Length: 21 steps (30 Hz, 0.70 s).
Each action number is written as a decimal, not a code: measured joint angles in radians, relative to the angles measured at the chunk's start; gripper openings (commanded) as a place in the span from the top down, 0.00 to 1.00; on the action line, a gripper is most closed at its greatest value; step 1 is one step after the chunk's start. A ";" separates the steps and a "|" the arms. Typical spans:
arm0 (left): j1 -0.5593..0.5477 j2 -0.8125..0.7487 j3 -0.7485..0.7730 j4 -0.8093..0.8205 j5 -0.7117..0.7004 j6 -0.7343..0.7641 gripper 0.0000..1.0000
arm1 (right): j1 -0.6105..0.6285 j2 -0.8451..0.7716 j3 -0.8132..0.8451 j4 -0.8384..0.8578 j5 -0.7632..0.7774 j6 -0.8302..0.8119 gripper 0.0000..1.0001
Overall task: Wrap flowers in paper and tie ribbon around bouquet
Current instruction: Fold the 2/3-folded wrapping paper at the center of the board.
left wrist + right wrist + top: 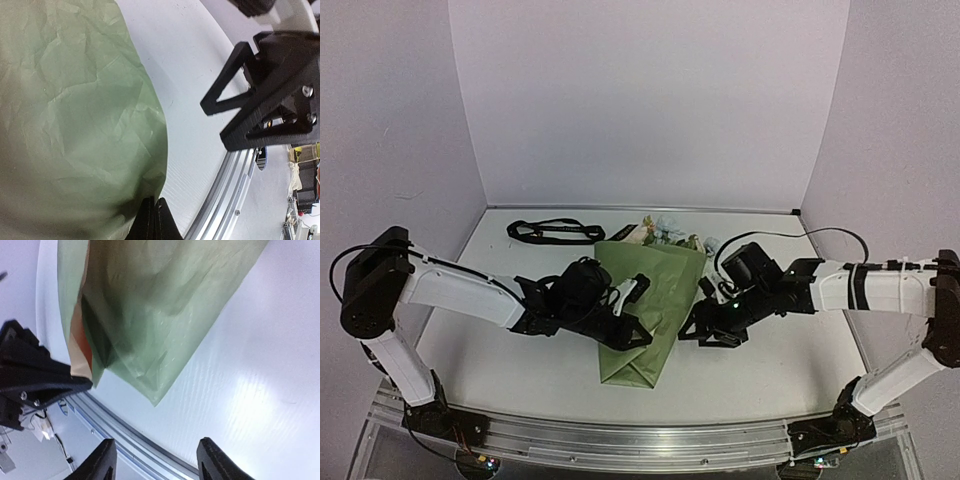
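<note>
The paper (655, 300) is folded over the flowers (665, 235) at the centre, the left gripper (153, 215) shut at its edge and the right gripper (155, 452) wide and empty beside it, but the ribbon (555, 232) lies untouched behind, so I judge the tying remains.

White table (520, 365), aluminium front rail (640, 442)

Creased olive-green paper (665, 275) lies mid-table as a cone, narrow end toward the near edge; pastel flowers (665, 235) show at its far end. Black ribbon (555, 232) lies looped by the far edge.
</note>
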 measured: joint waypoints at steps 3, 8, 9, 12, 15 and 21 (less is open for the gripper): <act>0.005 0.020 0.009 0.001 0.018 0.006 1.00 | -0.026 0.017 0.042 -0.003 0.040 0.013 0.32; 0.010 0.045 0.017 0.008 0.045 0.007 1.00 | -0.062 0.135 0.159 0.036 0.065 0.058 0.34; 0.011 0.050 0.018 0.009 0.051 0.007 1.00 | -0.068 0.168 0.181 0.051 0.067 0.069 0.36; 0.016 0.064 0.022 0.011 0.063 0.007 1.00 | -0.081 0.242 0.221 0.076 0.072 0.094 0.46; 0.021 0.069 0.022 0.016 0.074 0.007 1.00 | -0.089 0.282 0.237 0.088 0.080 0.116 0.58; 0.027 0.072 0.023 0.016 0.089 0.007 0.99 | -0.104 0.325 0.261 0.100 0.087 0.146 0.96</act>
